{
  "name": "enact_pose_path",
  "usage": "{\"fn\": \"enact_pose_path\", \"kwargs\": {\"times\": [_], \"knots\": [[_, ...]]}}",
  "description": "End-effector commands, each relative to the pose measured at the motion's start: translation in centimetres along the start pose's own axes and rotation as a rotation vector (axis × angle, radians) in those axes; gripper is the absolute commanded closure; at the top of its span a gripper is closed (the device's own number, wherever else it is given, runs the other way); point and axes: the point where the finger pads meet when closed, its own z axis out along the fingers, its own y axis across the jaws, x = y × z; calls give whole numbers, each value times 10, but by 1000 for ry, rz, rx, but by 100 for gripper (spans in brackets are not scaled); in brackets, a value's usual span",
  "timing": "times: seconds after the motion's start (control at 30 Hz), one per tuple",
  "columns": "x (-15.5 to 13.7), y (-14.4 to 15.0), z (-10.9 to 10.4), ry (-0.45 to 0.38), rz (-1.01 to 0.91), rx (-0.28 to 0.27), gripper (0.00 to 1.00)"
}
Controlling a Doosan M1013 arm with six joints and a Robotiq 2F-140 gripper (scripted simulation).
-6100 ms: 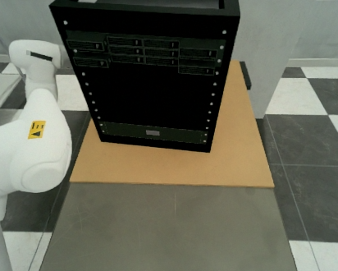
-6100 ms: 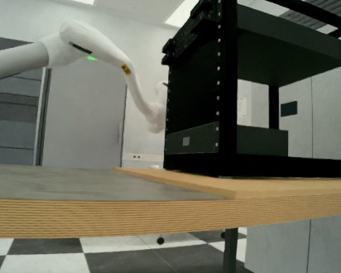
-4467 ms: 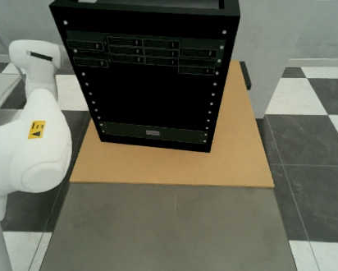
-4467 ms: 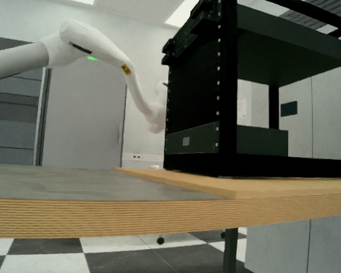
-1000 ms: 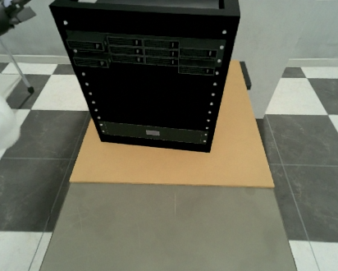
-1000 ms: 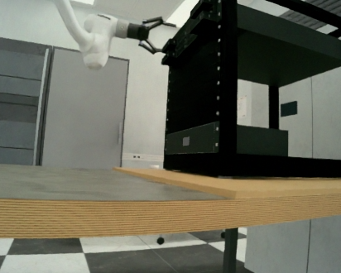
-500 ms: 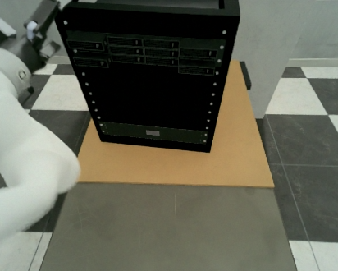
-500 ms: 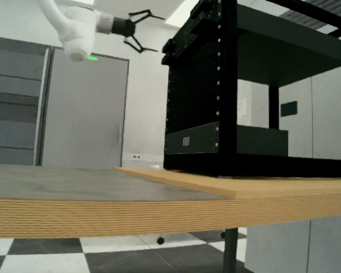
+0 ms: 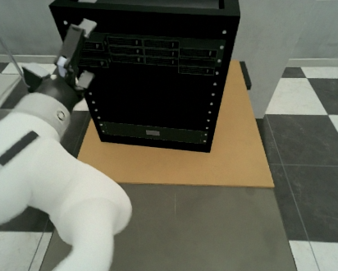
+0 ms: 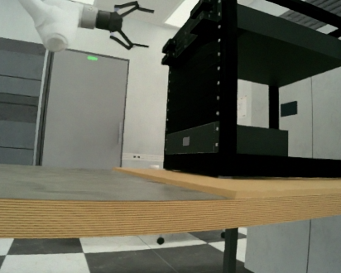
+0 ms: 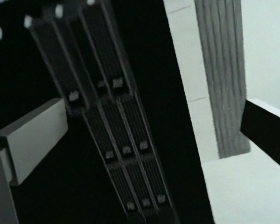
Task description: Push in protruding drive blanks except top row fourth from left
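Observation:
The black rack (image 9: 153,98) (image 10: 195,103) (image 11: 146,55) stands on a tan board (image 9: 239,156) (image 10: 257,188). Its drive blanks (image 9: 144,50) (image 11: 123,145) sit in three rows near the top of the front. The leftmost column (image 9: 94,54) and the rightmost column (image 9: 198,53) look set farther forward than the middle ones. In the exterior view some blanks (image 10: 174,41) jut from the front. My gripper (image 9: 86,52) (image 10: 147,28) (image 11: 153,114) is open and empty. It hovers in front of the upper left of the blanks, apart from them.
The tan board lies on a grey table top (image 9: 194,226) (image 10: 71,182). A flat panel (image 9: 153,133) (image 10: 191,141) sits low in the rack. My white arm (image 9: 50,172) fills the left foreground. A checkered floor (image 9: 317,107) surrounds the table.

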Motion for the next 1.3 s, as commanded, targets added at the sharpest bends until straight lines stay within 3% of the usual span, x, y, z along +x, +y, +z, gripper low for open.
{"fn": "enact_pose_path", "kwargs": {"times": [0.0, 0.57, 1.27], "knots": [[-35, -1, -22, -3, -69, -9, 0], [-110, -13, -79, -20, -232, -28, 0], [-120, -29, -104, 9, -285, -11, 0]]}}
